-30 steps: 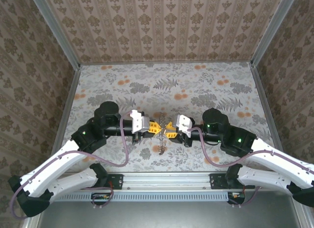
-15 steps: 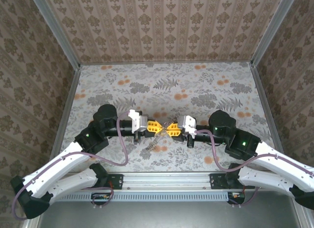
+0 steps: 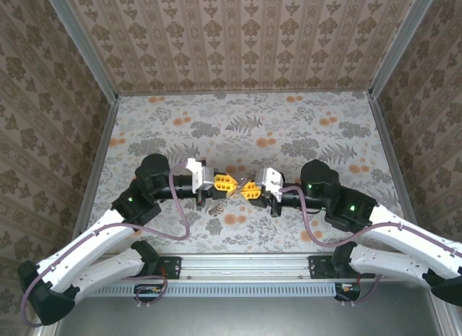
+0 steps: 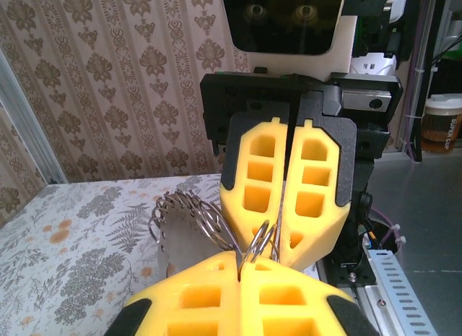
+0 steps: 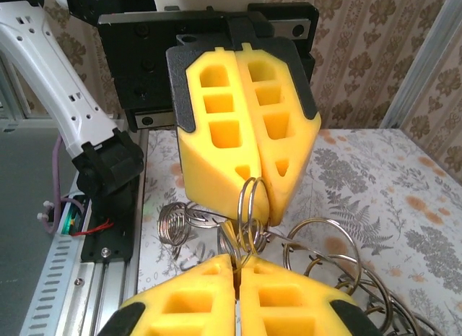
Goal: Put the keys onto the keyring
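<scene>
- Currently the left claw [image 3: 229,184] is pinched narrow on the keyring [image 5: 249,200], a doubled silvery wire loop standing at its tip.
- Facing the left claw tip to tip, the right claw [image 3: 245,190] is likewise closed on that wire, and its yellow pads [image 4: 309,231] nearly touch the left claw's.
- A bunch of linked wire rings [image 3: 214,207] trails from the keyring just nearside of the left claw, over the floral bench [image 3: 303,126]; whether keys sit among them we cannot tell.
- We judge the step to be prising the coil open, so we should grip firmly and twist gently against the left claw rather than pull away from it.
- Thin wire will likely slip between soft pads, so we should move slowly and watch the seam.
</scene>
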Tool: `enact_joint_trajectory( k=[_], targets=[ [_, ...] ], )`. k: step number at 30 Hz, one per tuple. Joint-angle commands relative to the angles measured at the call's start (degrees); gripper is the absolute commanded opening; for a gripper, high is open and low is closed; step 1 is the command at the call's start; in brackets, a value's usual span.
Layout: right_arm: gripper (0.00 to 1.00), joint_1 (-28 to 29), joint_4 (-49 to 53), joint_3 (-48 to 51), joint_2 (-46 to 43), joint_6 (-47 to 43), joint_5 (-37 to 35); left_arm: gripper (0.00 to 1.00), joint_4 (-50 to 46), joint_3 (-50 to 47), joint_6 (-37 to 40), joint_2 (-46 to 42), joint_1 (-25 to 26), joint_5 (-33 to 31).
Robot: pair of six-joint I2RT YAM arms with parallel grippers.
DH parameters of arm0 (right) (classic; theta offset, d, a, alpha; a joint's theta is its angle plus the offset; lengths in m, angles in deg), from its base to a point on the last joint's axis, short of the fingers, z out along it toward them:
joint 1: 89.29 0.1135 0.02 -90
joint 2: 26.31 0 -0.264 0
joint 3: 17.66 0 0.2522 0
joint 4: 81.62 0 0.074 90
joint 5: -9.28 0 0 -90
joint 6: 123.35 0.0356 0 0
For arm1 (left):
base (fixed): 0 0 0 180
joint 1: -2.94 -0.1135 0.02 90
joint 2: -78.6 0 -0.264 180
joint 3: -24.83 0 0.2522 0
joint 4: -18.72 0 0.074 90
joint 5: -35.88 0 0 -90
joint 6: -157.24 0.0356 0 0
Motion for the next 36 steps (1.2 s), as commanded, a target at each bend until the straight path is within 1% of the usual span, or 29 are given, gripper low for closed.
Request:
enact_joint_trajectory(
  k=[1, 4, 7, 10, 13, 16, 18, 23, 27, 33, 36],
  targets=[
    [0.10, 0.2, 2.1, -2.2, 2.2, 1.3, -1.9, 0.00, 7.1, 0.4, -2.0, -1.4, 0.6, 4.0],
    [0.13, 0.2, 2.3, -2.5, 2.5, 1.4, -4.0, 0.00, 6.8, 0.4, -1.9, -1.9, 0.5, 3.9],
    [0.24, 0.3, 1.7, -1.9, 1.4, 1.4, -5.3, 0.00, 6.5, 0.2, -1.7, -2.1, 0.4, 3.5],
    [0.29, 0.2, 0.2, -1.0, -1.1, 1.6, -5.5, 0.00, 5.8, 0.3, -1.2, -1.8, 0.3, 3.5],
    [0.32, 0.2, -2.3, 0.4, -4.4, 2.0, -6.1, 0.00, 5.0, 0.4, -0.8, -1.7, 0.2, 3.4],
    [0.32, 0.2, -2.8, 0.7, -6.4, 1.8, -7.3, 0.00, 4.3, 0.7, -0.7, -1.6, 0.1, 3.7],
    [0.32, 0.3, -2.4, 0.1, -6.8, 1.3, -6.8, 0.00, 3.8, 0.8, -0.4, -1.5, 0.0, 3.8],
    [0.32, 0.3, -3.0, 0.0, -6.0, 1.2, -2.3, 0.00, 3.5, 1.0, -0.5, -1.2, 0.0, 4.2],
    [0.31, 0.2, -3.6, -0.7, -3.5, 1.5, 1.3, 0.00, 3.6, 1.0, -0.5, -0.9, -0.1, 4.3],
    [0.31, 0.3, -6.6, -0.3, -1.7, 2.2, 1.9, 0.00, 3.6, 1.0, -0.6, -0.8, 0.0, 4.6],
    [0.29, 0.2, -7.5, -0.2, -0.9, 2.1, 1.6, 0.00, 3.7, 0.9, -0.6, -0.8, 0.0, 5.0]
  ],
)
